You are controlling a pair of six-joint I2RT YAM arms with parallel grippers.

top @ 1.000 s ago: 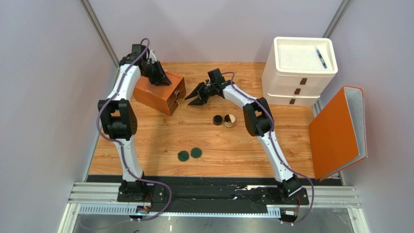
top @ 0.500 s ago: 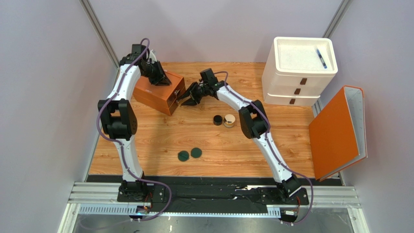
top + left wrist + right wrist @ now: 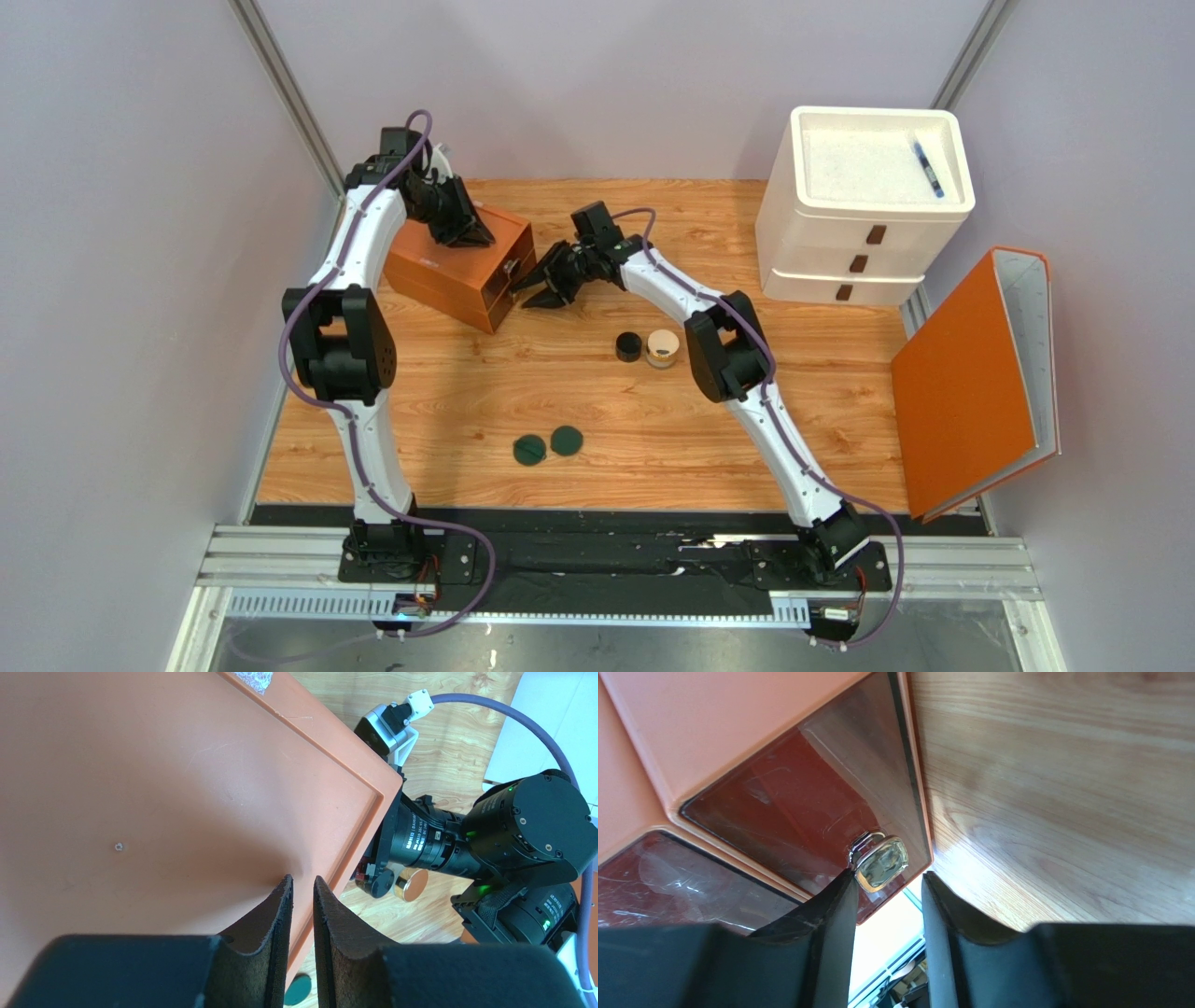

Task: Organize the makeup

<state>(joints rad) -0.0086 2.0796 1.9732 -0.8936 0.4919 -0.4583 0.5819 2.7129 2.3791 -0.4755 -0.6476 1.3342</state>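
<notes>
Of the makeup, a black round cap [image 3: 629,345] and a round tan jar [image 3: 661,347] stand side by side mid-table, and two dark-green discs [image 3: 529,450] [image 3: 567,440] lie nearer the arms. The left wrist view also catches the cap [image 3: 382,880], the jar [image 3: 410,883] and one disc [image 3: 298,987]. My left gripper [image 3: 302,882] rests its tips on the top of the orange drawer box [image 3: 460,266], jaws a narrow slit apart with nothing between. My right gripper [image 3: 887,878] is open at the box's front, its fingertips on either side of the metal drawer handle [image 3: 878,862].
A white drawer unit [image 3: 863,210] stands at the back right with a blue pen [image 3: 927,168] in its top tray. An orange binder [image 3: 975,378] leans at the right edge. Grey walls close in both sides.
My right gripper has moved slightly left at the orange box's drawer front. The left arm and the makeup have not moved.
</notes>
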